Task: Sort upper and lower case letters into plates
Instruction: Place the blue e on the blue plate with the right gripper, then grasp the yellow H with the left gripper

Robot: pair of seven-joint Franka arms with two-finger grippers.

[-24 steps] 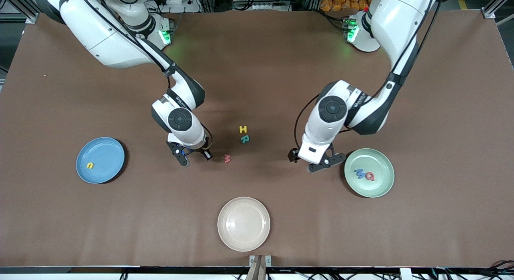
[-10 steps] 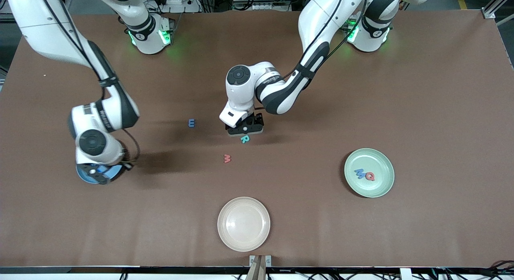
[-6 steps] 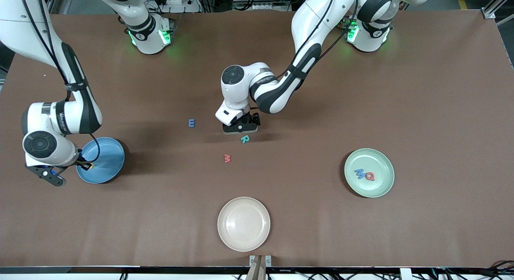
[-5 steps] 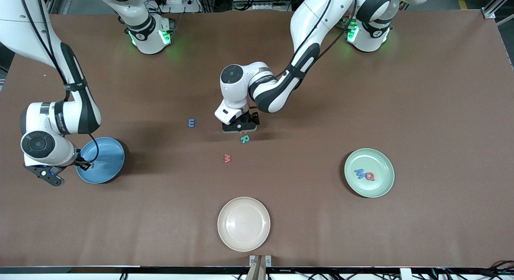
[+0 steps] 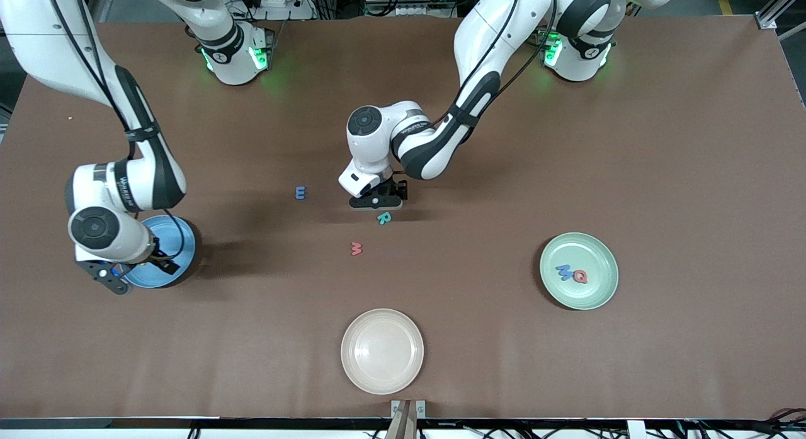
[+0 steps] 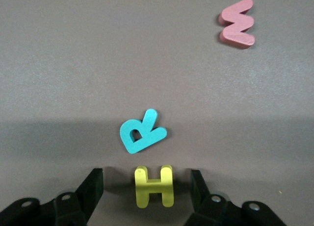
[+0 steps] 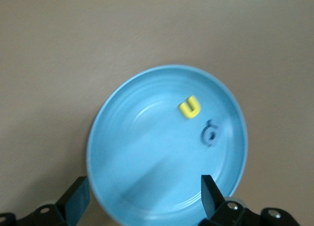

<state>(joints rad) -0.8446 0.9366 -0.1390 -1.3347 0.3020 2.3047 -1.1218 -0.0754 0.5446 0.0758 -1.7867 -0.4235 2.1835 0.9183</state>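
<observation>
The brown table [image 5: 661, 143] carries three plates [image 5: 578, 271] and scattered foam letters [image 5: 356, 249].

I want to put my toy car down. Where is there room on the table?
Bare table stretches above the green plate. The cream plate holds nothing. It is crowded mid-table: the left gripper straddles the yellow H, beside the teal R and red w.

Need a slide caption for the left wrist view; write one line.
Left pincer open astride the yellow H on the table, teal R beside it, red letter apart.
</observation>
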